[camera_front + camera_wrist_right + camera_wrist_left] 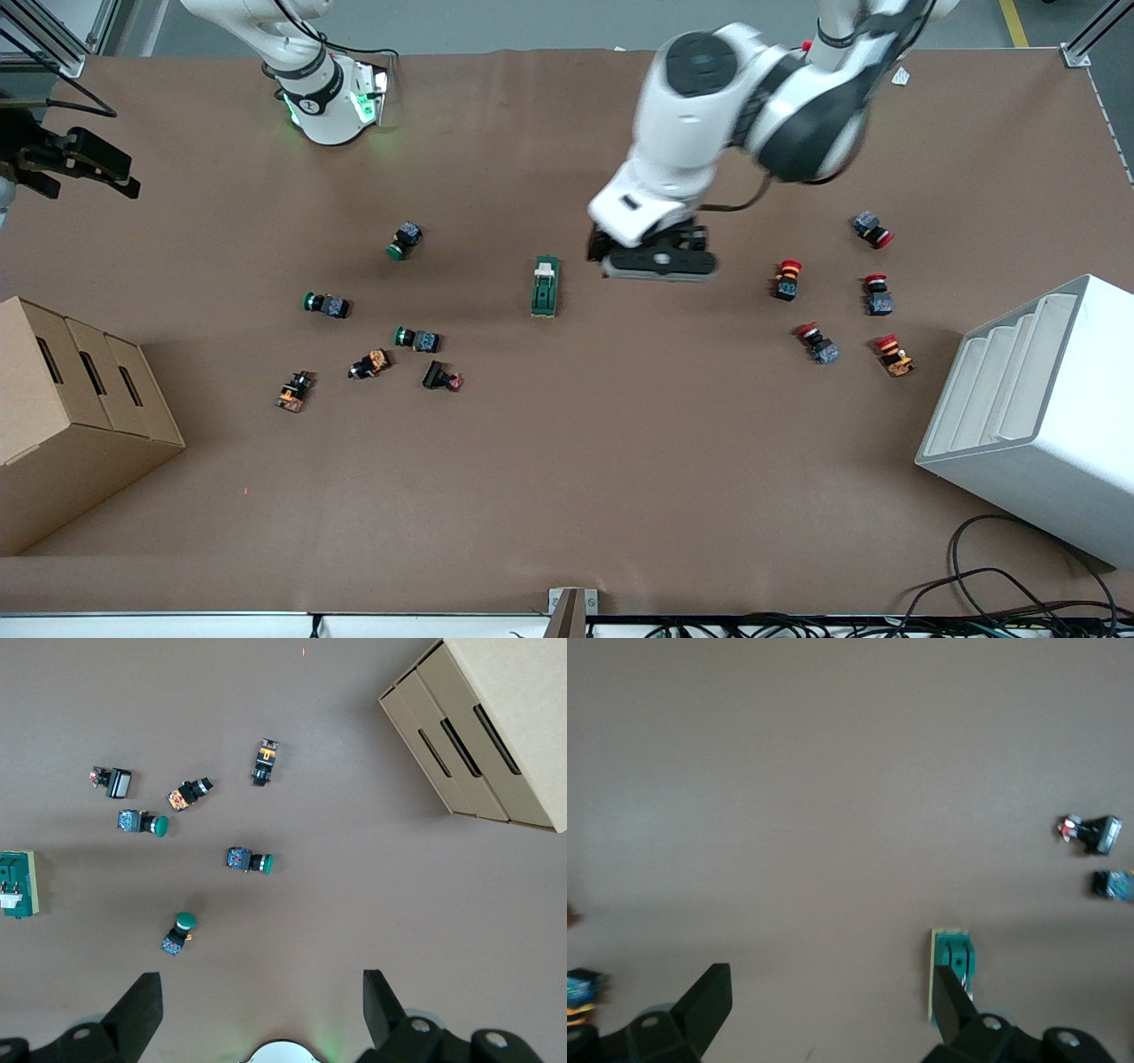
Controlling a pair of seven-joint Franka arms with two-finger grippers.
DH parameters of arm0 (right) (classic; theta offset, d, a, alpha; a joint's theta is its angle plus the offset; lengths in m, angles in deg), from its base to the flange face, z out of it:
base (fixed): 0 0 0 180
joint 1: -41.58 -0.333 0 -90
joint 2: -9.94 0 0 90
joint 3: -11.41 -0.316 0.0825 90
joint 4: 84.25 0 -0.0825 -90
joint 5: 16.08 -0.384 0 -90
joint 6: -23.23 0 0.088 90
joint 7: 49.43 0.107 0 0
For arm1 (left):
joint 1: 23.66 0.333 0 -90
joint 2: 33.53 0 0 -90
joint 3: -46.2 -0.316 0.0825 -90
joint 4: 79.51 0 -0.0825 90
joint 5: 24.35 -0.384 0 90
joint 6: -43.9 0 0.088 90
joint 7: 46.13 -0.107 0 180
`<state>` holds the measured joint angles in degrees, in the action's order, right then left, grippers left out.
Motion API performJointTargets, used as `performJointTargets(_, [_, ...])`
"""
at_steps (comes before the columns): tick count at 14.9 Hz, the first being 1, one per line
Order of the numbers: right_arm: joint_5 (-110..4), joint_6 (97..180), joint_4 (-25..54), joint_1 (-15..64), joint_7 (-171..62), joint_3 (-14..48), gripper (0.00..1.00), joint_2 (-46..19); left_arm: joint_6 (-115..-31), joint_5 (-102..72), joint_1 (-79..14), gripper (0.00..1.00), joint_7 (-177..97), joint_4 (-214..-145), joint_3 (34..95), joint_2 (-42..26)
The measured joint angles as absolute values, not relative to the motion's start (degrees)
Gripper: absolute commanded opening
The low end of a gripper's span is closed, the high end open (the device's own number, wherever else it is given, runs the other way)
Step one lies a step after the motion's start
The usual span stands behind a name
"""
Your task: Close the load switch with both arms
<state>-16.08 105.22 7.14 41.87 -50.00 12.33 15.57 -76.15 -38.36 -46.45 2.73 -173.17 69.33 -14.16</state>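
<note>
The load switch [546,287], a dark-green block with a white lever at its end toward the robots, lies mid-table. It also shows in the left wrist view [954,958] and at the edge of the right wrist view [18,884]. My left gripper [657,263] hovers over bare table just beside the switch, toward the left arm's end. It is open and empty [828,1003], with one finger [950,999] next to the switch. My right gripper [75,162] is raised high over the right arm's end of the table, open and empty [261,1010].
Green and orange push buttons [416,338] lie scattered toward the right arm's end. Red ones [817,342] lie toward the left arm's end. A cardboard box [71,416] and a white rack [1036,416] stand at the two ends of the table.
</note>
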Motion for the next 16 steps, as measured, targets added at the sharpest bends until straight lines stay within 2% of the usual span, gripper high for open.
performJointTargets(4, [-16.0, 105.2, 7.1, 41.9, -50.0, 12.5, 1.0, 15.3, -86.6, -53.8, -53.8, 1.0, 22.9, -173.4, 69.3, -5.0])
performJointTargets(9, [-16.0, 106.2, 7.0, 42.3, -50.0, 12.9, 1.0, 9.3, -90.3, -76.5, -59.7, 0.99, 47.8, -173.5, 69.4, 3.5])
performJointTargets(13, [-15.7, 108.5, 5.2, 42.6, -50.0, 13.1, 1.0, 0.3, -90.5, -89.7, -63.4, 0.98, 58.9, -175.2, 69.5, 6.4])
performJointTargets(16, [-16.1, 108.5, 3.9, 42.3, -47.8, 12.8, 1.0, -2.2, -90.5, -100.5, -64.9, 0.97, 68.9, -179.2, 69.5, 6.8])
